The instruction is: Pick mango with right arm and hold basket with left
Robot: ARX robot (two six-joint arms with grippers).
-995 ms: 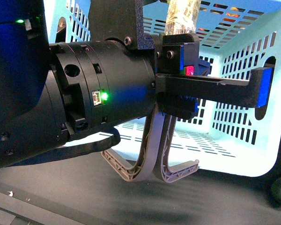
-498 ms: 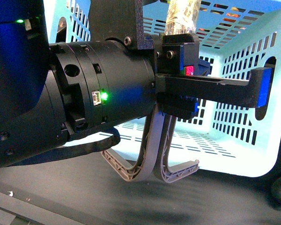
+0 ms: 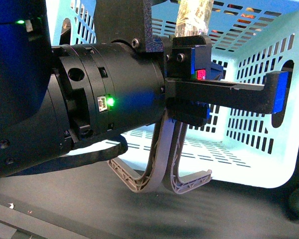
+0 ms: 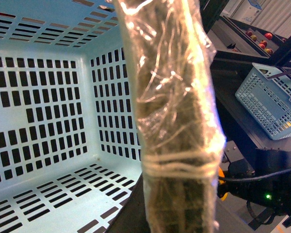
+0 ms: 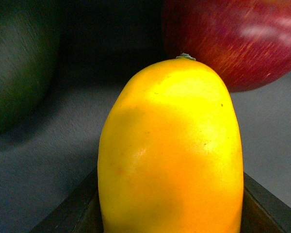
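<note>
The pale blue basket (image 3: 249, 144) fills the front view behind my left arm. My left gripper (image 3: 271, 92) is shut on the basket's tape-wrapped handle (image 3: 193, 17), and grey handle ends (image 3: 157, 172) curve out below it. In the left wrist view the taped handle (image 4: 177, 121) runs close past the camera, with the basket's slotted walls (image 4: 48, 121) behind and a dark finger (image 4: 128, 213) beside it. In the right wrist view the bright yellow mango (image 5: 169, 155) stands between the dark jaws of my right gripper (image 5: 169, 221), which is shut on it.
A red apple (image 5: 233, 39) touches the mango's far end and a dark green fruit (image 5: 17, 63) lies beside it on a grey surface. A second blue basket (image 4: 269, 104) and a shelf with red fruit (image 4: 262, 39) stand beyond the handle.
</note>
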